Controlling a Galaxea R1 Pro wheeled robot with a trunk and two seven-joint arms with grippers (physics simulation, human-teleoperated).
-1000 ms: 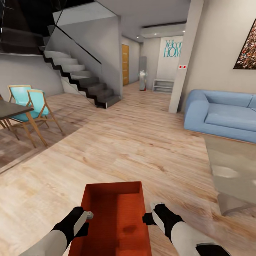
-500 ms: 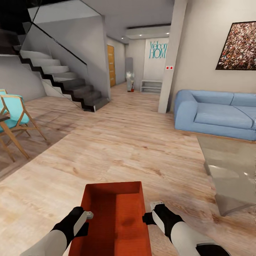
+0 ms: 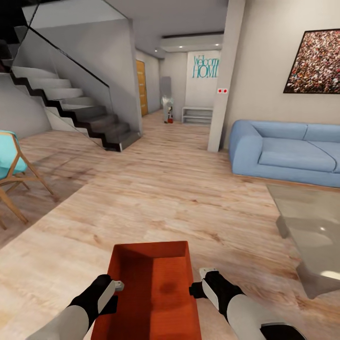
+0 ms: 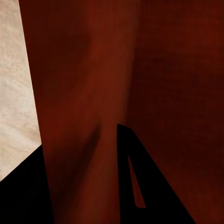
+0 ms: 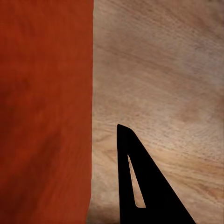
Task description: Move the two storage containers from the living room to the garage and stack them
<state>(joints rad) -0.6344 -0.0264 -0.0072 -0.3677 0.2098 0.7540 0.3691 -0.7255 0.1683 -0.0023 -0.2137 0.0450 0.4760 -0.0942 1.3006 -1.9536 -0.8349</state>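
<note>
Compared with the earlier head views, the whole scene is displaced leftward, so the camera has turned; the container and both grippers are kept at the same place in the frame.

Head view: an orange-red storage container (image 3: pixel 153 293) is seen at lower centre, above the light wood-plank floor (image 3: pixel 179 198) of the living room. The left gripper (image 3: pixel 113 287) is set against its left wall and the right gripper (image 3: pixel 197 286) against its right wall, so the box is carried between the two arms. A staircase (image 3: pixel 80 108) is shown at upper left, a turquoise chair (image 3: pixel 12 165) at the left edge, a blue sofa (image 3: pixel 288 151) at right, a glass table (image 3: pixel 311 226) at lower right and a framed picture (image 3: pixel 314 61) at upper right. A wooden door (image 3: pixel 140 87) and a teal wall lettering (image 3: pixel 205 67) are seen in the far corridor.

Left wrist view: the dark red container wall (image 4: pixel 93 84) is seen close up, with one black finger (image 4: pixel 149 186) laid against its inner side and a second dark finger at the lower left corner on the outer side; the wall is thus grasped by the left pincer.

Right wrist view: the orange-red wall (image 5: pixel 46 112) occupies the left half, with one black finger (image 5: pixel 149 186) over the wood floor beside it. Whether the right pincer is clenched cannot be told.
</note>
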